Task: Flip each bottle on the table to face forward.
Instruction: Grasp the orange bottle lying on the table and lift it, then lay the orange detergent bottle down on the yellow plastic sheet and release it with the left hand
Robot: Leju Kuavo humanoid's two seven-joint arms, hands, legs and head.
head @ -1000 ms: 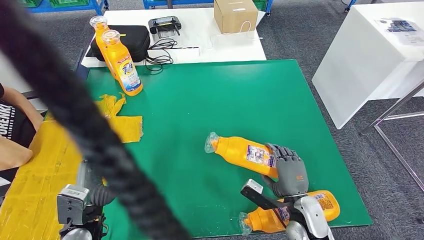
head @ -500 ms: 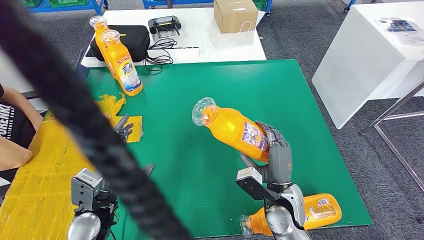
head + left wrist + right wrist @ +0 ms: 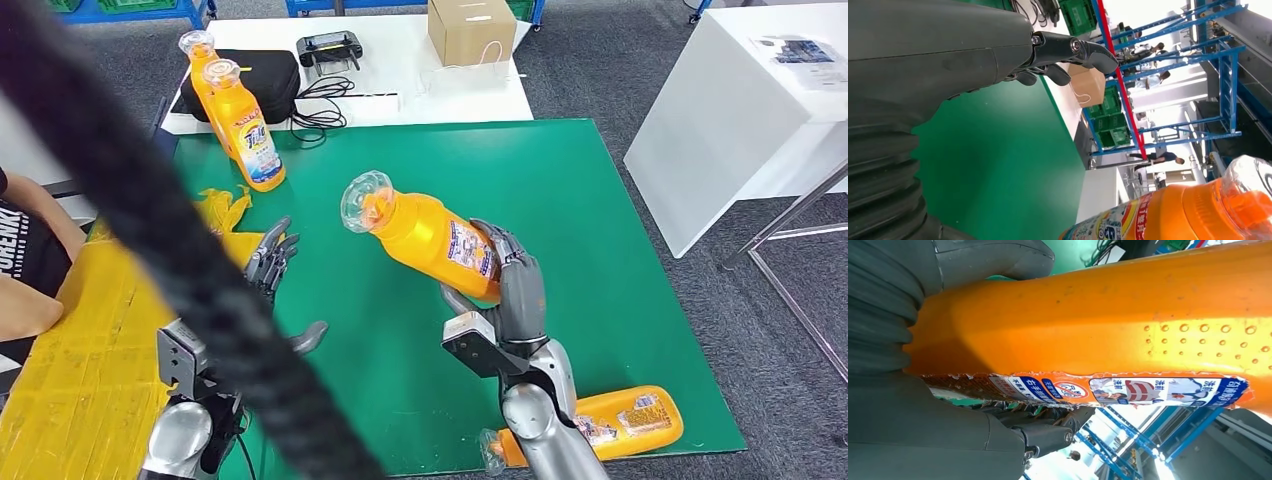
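1. Covering most of the work surface, the green mat (image 3: 560,190) carries the scene, with a white table (image 3: 450,90) butting against its far edge.
2. Lying over the mat's left edge, a yellow sheet (image 3: 70,350) runs toward the near-left corner, a crumpled yellow scrap (image 3: 225,208) at its far end.
3. Raised clear of the mat near its middle, the held bottle (image 3: 430,235) tilts with its clear cap pointing up and to the left; the right hand (image 3: 515,290) grips its base end, fingers (image 3: 1048,435) wrapped around the orange body just beside the torn label.
4. Resting on its side along the mat's near edge, toward the near-right corner, the second bottle (image 3: 620,420) lies partly hidden behind the right forearm.
5. Standing upright at the mat's far-left corner, two bottles (image 3: 240,125) sit one just behind the other.
6. Hovering over the mat's left edge, the left hand (image 3: 270,265) holds nothing, its fingers (image 3: 1083,50) spread and extended.
7. Sitting on the white table, a cardboard box (image 3: 470,30), a black case (image 3: 270,80) and a black controller (image 3: 330,48) line its surface.
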